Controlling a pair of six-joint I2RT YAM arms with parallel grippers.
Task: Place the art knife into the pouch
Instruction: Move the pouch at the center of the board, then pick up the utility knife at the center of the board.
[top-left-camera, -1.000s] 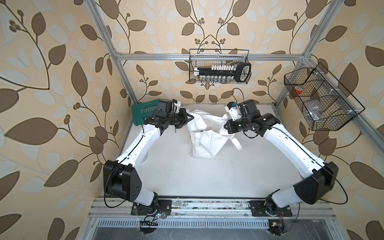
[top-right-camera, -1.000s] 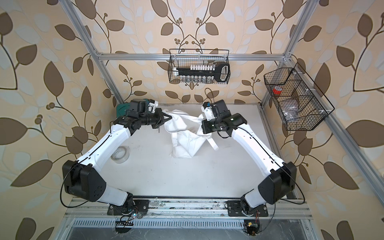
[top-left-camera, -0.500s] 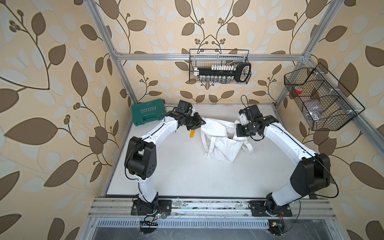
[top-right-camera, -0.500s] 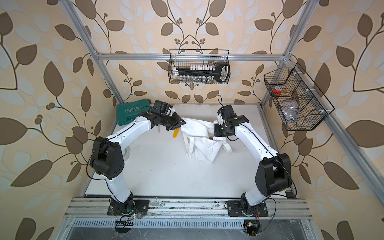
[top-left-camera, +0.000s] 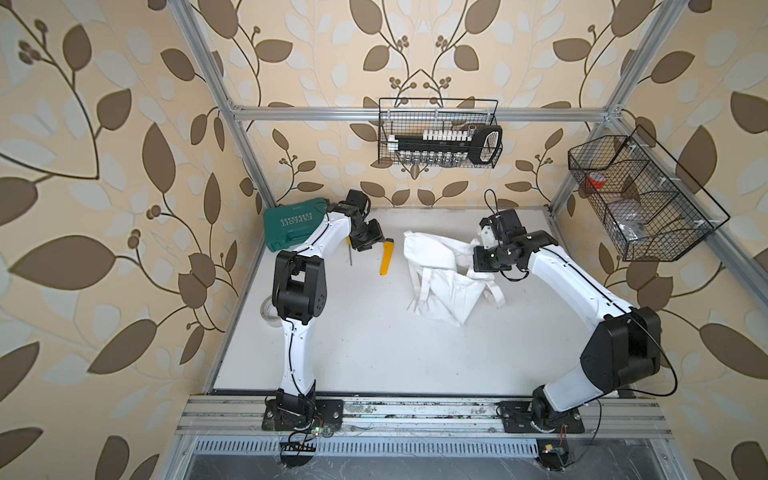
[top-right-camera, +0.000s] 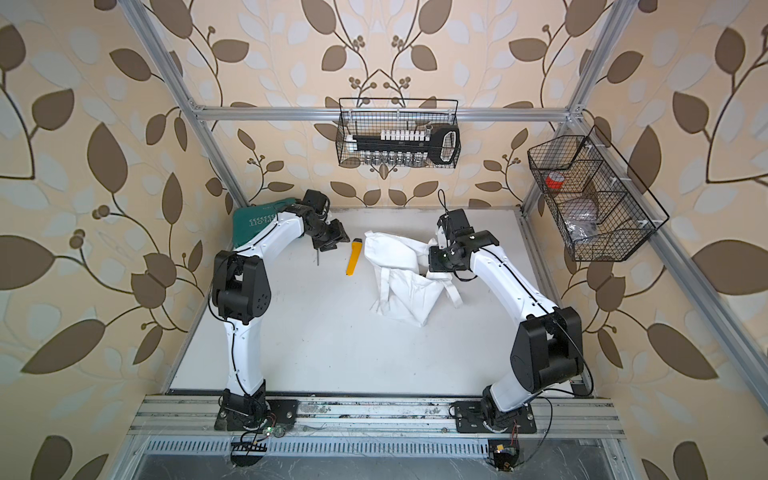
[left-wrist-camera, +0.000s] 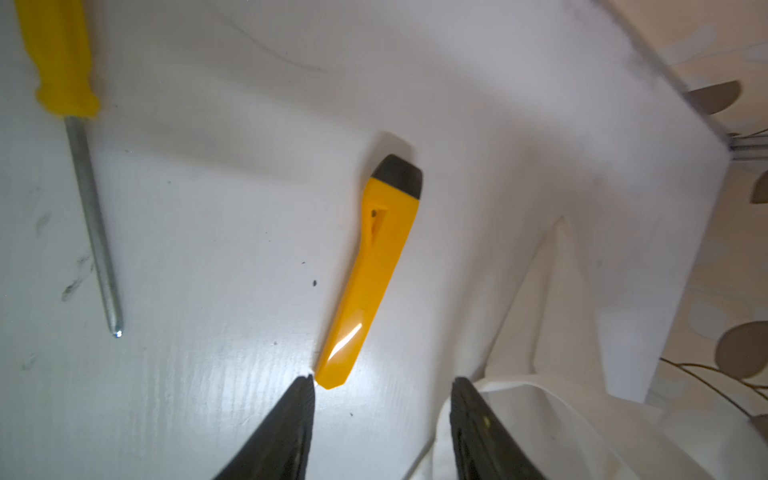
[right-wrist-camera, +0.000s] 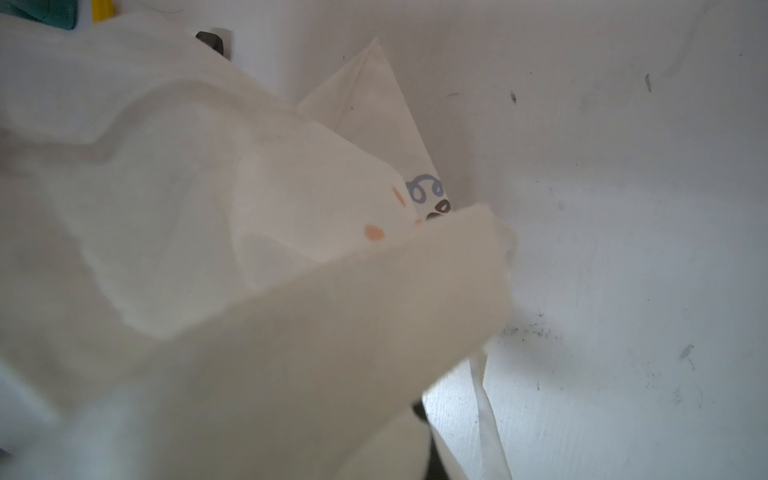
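Nearest, the soft white cloth tote pouch (top-left-camera: 449, 295) lies crumpled on the white table (top-left-camera: 374, 345). Its upper edge is lifted by the right gripper (top-left-camera: 477, 262), which is clamped on the cloth. Just beside the pouch, the yellow plastic art knife (left-wrist-camera: 376, 266) lies flat on the table — half a second ago the pouch's upper edge was at the tips of the left gripper (left-wrist-camera: 382, 380), which has drawn back, jaws apart and empty. A yellow-handled steel screwdriver (left-wrist-camera: 89, 199) lies nearby; farthest back sits the green hard plastic case (top-left-camera: 291, 222).
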